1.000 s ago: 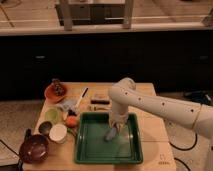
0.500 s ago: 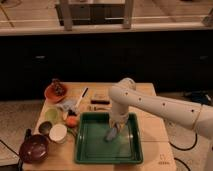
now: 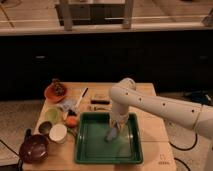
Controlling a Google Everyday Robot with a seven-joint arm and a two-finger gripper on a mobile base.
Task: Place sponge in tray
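A green tray [image 3: 87,150] lies on the front of the wooden table. My white arm reaches in from the right and bends down into the tray. My gripper [image 3: 114,133] hangs over the tray's middle, low above its floor. A pale grey-blue shape [image 3: 111,136] at the gripper's tip looks like the sponge, touching or just above the tray floor. The gripper hides little of it.
Left of the tray stand a dark red bowl [image 3: 33,148], a white cup [image 3: 58,132], a green cup [image 3: 52,115], an orange item [image 3: 72,121] and an orange plate [image 3: 55,91]. Small utensils [image 3: 99,101] lie behind the tray. A dark counter runs behind the table.
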